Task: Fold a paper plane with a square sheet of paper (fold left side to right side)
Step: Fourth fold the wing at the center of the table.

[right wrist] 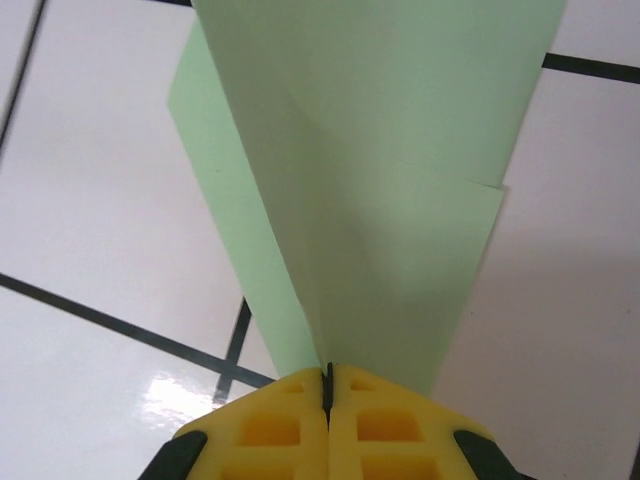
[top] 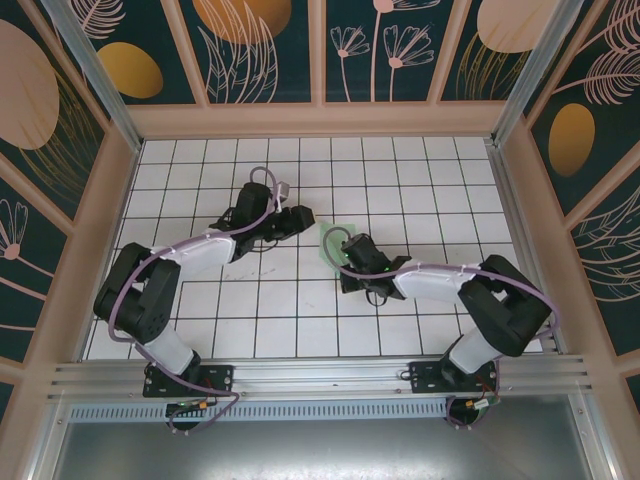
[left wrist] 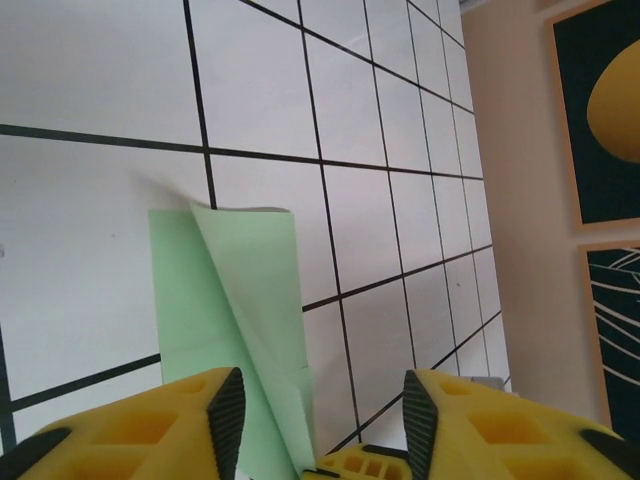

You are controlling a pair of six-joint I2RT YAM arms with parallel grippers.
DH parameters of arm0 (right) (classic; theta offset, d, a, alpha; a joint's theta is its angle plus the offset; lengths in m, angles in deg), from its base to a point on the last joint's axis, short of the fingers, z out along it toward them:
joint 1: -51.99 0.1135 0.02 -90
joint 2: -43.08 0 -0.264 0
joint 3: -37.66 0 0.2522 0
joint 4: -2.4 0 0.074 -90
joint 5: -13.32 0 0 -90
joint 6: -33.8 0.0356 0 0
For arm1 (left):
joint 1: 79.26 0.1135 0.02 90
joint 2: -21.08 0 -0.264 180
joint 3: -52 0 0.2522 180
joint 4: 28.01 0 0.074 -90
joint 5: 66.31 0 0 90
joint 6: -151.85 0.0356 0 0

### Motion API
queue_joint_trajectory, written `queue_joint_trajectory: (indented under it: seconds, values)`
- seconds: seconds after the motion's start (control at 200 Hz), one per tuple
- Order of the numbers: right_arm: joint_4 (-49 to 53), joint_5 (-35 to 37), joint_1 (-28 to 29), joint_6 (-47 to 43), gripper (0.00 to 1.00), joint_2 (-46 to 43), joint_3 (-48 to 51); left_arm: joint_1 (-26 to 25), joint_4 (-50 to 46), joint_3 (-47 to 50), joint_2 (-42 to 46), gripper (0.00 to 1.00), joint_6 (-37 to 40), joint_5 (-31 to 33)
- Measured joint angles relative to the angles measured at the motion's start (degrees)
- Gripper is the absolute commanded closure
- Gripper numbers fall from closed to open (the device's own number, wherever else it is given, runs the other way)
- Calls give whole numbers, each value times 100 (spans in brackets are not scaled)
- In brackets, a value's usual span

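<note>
The pale green sheet of paper [top: 331,239] lies folded into a narrow, layered shape near the middle of the tiled table, between my two grippers. My right gripper [right wrist: 328,375] is shut on its near end, and the paper [right wrist: 380,180] fans away from the closed jaws with one layer lifted off the tiles. From the left side, my left gripper [left wrist: 315,420] stands open. The paper [left wrist: 240,300] lies on the table beyond its pads, with a flap raised along a diagonal crease. In the top view the left gripper [top: 305,221] and the right gripper [top: 346,252] sit at opposite ends of the paper.
The white table with a black grid [top: 300,320] is boxed in by tall wood-framed walls [top: 320,120] with dark patterned panels at the back and both sides. A metal rail [top: 320,375] runs along the near edge by the arm bases. Open tiles lie behind and in front of the grippers.
</note>
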Motion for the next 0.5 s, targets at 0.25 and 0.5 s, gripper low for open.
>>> queue_joint_trajectory:
  seconds: [0.25, 0.5]
  values:
    - [-514, -1176, -514, 4, 100, -273, 321, -63, 66, 210, -323, 63, 52, -214]
    - [-820, -1867, -824, 24, 100, -304, 551, -398, 151, 127, -929, 63, 50, -367]
